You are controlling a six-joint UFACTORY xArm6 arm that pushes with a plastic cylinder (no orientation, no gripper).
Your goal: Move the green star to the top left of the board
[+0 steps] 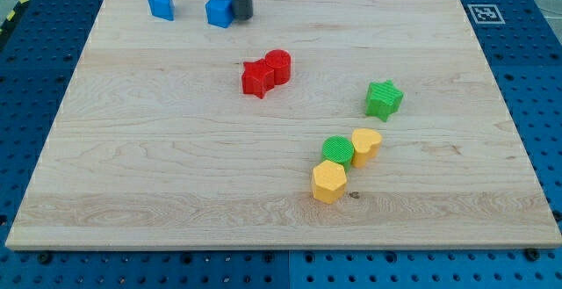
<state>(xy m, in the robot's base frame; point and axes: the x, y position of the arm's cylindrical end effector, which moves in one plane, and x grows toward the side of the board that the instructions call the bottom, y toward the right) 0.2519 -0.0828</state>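
Nearest the board's bottom edge sits a yellow hexagon point(328, 182), while the green star point(384, 99) waits toward the right edge, well apart from the jawless rod's tip point(241, 18), touching a blue block point(219, 10) near the top edge.

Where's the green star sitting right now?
The green star sits right of the board's centre, just above the yellow heart and green cylinder.

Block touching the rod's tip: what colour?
Blue; my tip sits against its right side. The camera view shows it.
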